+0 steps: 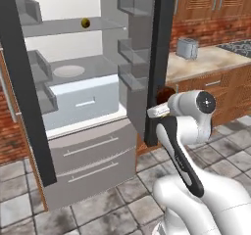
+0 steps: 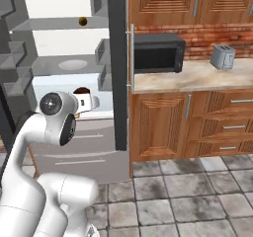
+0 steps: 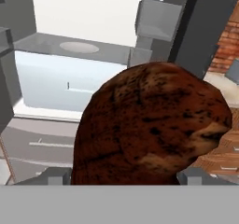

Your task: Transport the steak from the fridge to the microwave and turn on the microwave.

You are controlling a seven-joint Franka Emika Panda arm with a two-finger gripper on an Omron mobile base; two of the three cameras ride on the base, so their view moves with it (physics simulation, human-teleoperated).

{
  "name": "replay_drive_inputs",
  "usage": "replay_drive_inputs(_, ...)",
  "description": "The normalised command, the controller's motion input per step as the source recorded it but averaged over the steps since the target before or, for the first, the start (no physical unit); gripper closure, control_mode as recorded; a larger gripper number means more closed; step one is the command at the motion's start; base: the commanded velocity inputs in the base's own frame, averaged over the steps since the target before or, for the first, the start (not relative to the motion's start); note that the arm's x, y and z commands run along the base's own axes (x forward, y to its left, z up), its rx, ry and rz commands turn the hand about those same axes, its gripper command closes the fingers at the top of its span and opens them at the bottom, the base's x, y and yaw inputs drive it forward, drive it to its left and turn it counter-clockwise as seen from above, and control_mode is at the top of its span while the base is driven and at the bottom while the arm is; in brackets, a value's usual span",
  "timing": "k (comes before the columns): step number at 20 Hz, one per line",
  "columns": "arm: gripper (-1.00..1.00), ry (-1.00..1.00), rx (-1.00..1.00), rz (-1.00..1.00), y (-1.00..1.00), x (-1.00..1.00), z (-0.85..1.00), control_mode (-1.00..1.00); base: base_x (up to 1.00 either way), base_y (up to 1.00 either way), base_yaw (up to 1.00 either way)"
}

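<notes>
The steak [image 3: 149, 125], a dark reddish-brown chunk, sits close up in the hand view between my gripper's [image 3: 123, 176] two fingertips, which are shut on it. From the base views the steak [image 1: 164, 94] [image 2: 81, 90] peeks out just past my white wrist, in the air in front of the open fridge [image 1: 88, 153], below its shelves. The fridge's right door [image 1: 159, 58] stands open toward me. On the counter to the right of that door is the black microwave [image 2: 155, 53], its door closed.
A small yellow-orange ball [image 1: 86, 22] lies on the upper fridge shelf and a white plate [image 1: 68, 71] on the lower one. A silver toaster [image 2: 222, 57] stands on the counter [image 2: 197, 78]. Wooden drawers sit below, tiled floor in front.
</notes>
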Motion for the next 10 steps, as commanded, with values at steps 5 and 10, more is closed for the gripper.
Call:
replay_drive_inputs(5, 1.0, 0.0, 0.0, 0.0, 0.0, 0.0, 0.0, 1.0, 0.0, -0.27, -0.39)
replay_drive_inputs(10, 1.0, 0.0, 0.0, 0.0, 0.0, 0.0, 0.0, 1.0, 0.0, -0.28, -0.39)
